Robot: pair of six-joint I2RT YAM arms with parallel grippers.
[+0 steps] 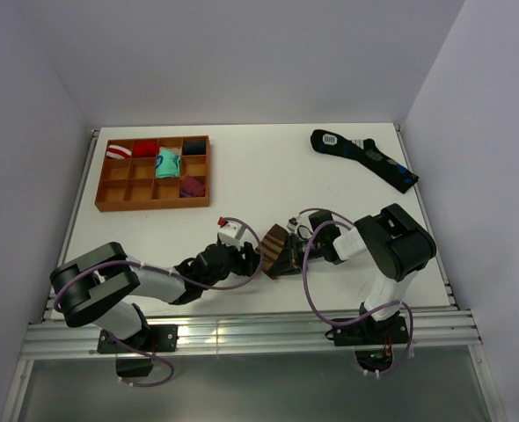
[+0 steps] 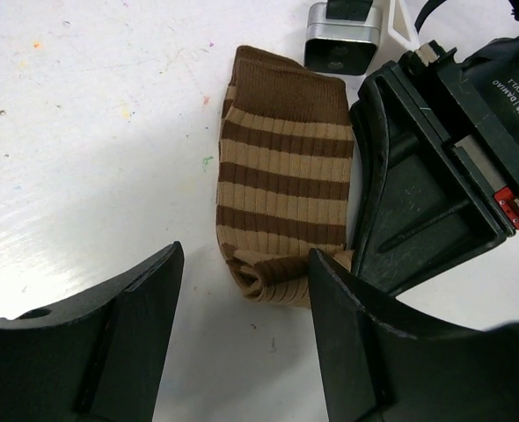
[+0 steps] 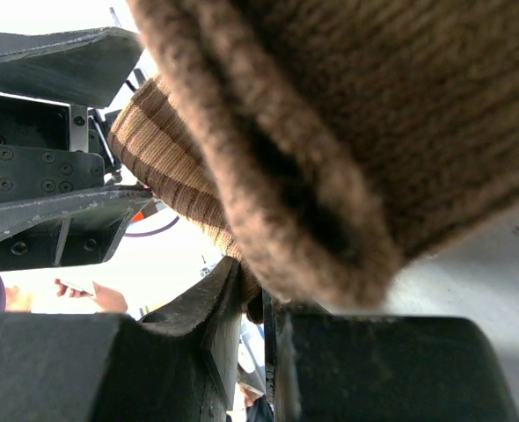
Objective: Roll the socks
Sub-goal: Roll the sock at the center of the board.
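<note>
A brown and tan striped sock (image 1: 275, 251) lies on the white table between my two grippers. In the left wrist view the sock (image 2: 286, 176) lies flat, with its near end curled into a small roll. My left gripper (image 2: 246, 277) is open just short of that rolled end and holds nothing; it also shows in the top view (image 1: 252, 257). My right gripper (image 1: 293, 257) is at the sock's right edge. In the right wrist view its jaws (image 3: 255, 303) are shut on a fold of the sock (image 3: 330, 114).
A dark blue and black sock (image 1: 362, 156) lies flat at the back right. A wooden divided tray (image 1: 119, 186) at the back left holds several rolled socks. Grey walls stand on both sides of the table.
</note>
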